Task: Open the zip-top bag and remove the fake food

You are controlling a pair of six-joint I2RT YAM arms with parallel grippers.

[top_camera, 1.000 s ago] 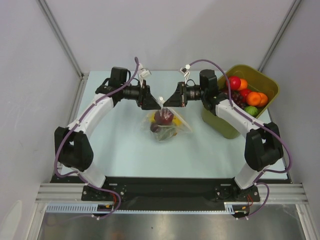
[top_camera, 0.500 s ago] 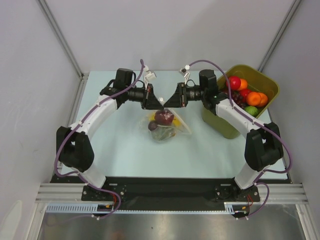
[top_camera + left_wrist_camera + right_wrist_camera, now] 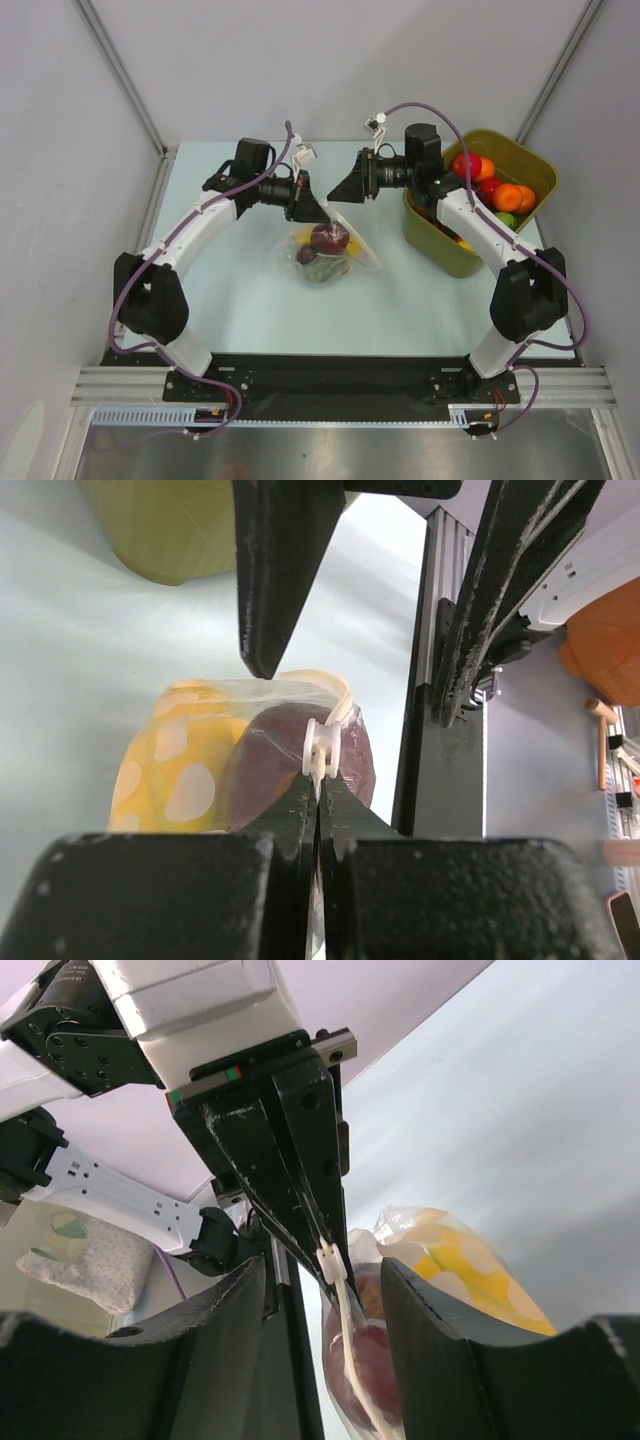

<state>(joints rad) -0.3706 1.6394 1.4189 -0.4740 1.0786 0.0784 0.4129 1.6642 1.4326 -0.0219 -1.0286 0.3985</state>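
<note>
The zip-top bag (image 3: 326, 246) lies mid-table, clear and crinkled, with fake food inside: a maroon round piece (image 3: 329, 236) and a yellow spotted piece (image 3: 175, 770). My left gripper (image 3: 322, 214) is shut on the bag's top edge, just behind the white zip slider (image 3: 322, 750). The left wrist view shows its jaws pressed together (image 3: 318, 788) on the zip strip. My right gripper (image 3: 338, 191) hangs a little to the right of the bag's top, open. In the right wrist view its fingers (image 3: 325, 1272) stand either side of the slider (image 3: 331, 1261) without touching it.
An olive-green tub (image 3: 440, 247) stands at the right, holding red, orange and green toy fruits (image 3: 492, 187). The right arm's forearm passes over the tub's left rim. White enclosure walls close in the table's back and sides.
My left gripper closed on the bag's top edge by the slider. My right gripper opened, let go of the bag and drew back up.
</note>
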